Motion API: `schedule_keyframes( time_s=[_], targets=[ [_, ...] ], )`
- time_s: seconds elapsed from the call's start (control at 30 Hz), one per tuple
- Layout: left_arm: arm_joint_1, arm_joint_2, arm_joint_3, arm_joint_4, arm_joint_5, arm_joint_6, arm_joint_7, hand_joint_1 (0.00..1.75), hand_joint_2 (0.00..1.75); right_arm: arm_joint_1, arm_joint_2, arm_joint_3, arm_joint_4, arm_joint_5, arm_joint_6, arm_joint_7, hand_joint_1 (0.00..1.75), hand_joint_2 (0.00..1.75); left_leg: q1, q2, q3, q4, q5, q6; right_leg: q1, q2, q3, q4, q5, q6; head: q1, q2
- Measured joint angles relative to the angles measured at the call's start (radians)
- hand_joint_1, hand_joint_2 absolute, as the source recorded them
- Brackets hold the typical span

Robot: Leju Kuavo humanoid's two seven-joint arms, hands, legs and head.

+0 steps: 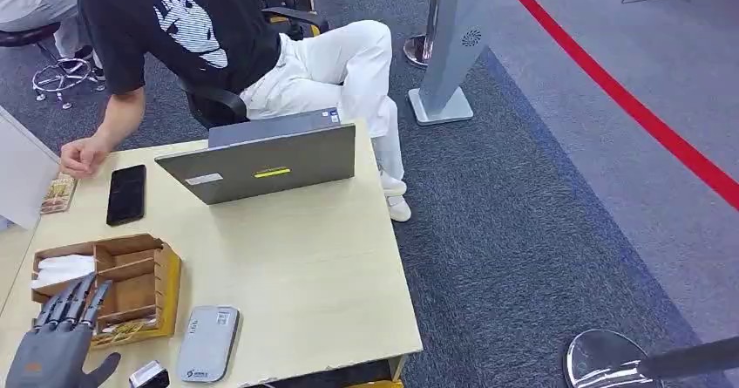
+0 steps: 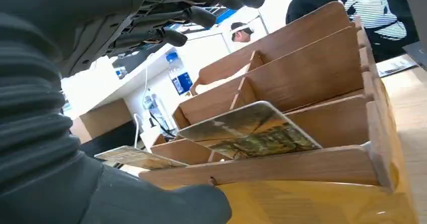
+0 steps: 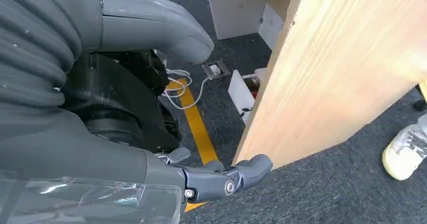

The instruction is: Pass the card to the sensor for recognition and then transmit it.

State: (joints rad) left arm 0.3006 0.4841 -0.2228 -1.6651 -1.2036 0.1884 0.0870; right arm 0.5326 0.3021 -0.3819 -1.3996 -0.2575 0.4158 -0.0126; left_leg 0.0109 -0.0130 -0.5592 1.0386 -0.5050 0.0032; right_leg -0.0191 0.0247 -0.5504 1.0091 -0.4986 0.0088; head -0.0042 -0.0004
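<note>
Setting: office or exhibition-hall desk area | Floor: grey carpet (image 1: 523,231) with red line (image 1: 627,100) at upper right | Tabletop (image 1: 305,266): light wood, carrying laptop (image 1: 261,166), phone (image 1: 126,194), wooden card organizer (image 1: 131,275) | Upper left: seated person (image 1: 218,39) on office chair (image 1: 213,105) | Top centre: grey kiosk stand (image 1: 453,48)

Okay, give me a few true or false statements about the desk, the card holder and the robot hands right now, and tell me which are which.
1. The left robot hand hovers open over the wooden card organizer. True.
2. The left robot hand already holds a card. False: the card still leans in the organizer.
3. A black phone lies on the table beside the laptop. True.
4. The grey card reader sits inside the organizer. False: it lies on the table beside it.
5. The right robot hand rests on the tabletop. False: it hangs below the table edge.
</note>
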Motion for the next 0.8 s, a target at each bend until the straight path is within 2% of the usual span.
schedule_keyframes(
  time_s=[0.17,0.2,0.23,0.8],
  targets=[
    [-0.011,-0.016,0.0,0.0,-0.005,-0.002,-0.006,0.0,1.75,-0.005,0.0,0.0,0.006,-0.002,-0.006,-0.011,0.0,1.75,0.0,0.0,0.0,0.0,0.0,0.0,0.0,0.0,0.0,0.0,0.0,0.0,0.0,0.0],
    [-0.012,-0.018,-0.001,0.0,-0.005,-0.002,-0.006,0.42,1.75,-0.008,0.0,0.0,0.008,-0.002,-0.008,-0.015,0.0,1.75,0.0,0.0,0.0,0.0,0.0,0.0,0.0,0.0,0.0,0.0,0.0,0.0,0.0,0.0],
    [-0.013,-0.02,0.0,0.0,-0.005,-0.006,-0.006,1.71,1.75,-0.01,0.0,0.001,0.01,-0.001,-0.008,-0.017,0.0,1.75,0.0,0.0,0.0,0.0,0.0,0.0,0.0,0.0,0.0,0.0,0.0,0.0,0.0,0.0],
    [-0.011,-0.024,0.011,0.0,-0.008,-0.026,-0.006,1.75,1.75,-0.009,0.0,0.001,0.013,-0.007,0.005,0.001,0.0,1.75,0.0,0.0,0.0,0.0,0.0,0.0,0.0,0.0,0.0,0.0,0.0,0.0,0.0,0.0]
  ],
)
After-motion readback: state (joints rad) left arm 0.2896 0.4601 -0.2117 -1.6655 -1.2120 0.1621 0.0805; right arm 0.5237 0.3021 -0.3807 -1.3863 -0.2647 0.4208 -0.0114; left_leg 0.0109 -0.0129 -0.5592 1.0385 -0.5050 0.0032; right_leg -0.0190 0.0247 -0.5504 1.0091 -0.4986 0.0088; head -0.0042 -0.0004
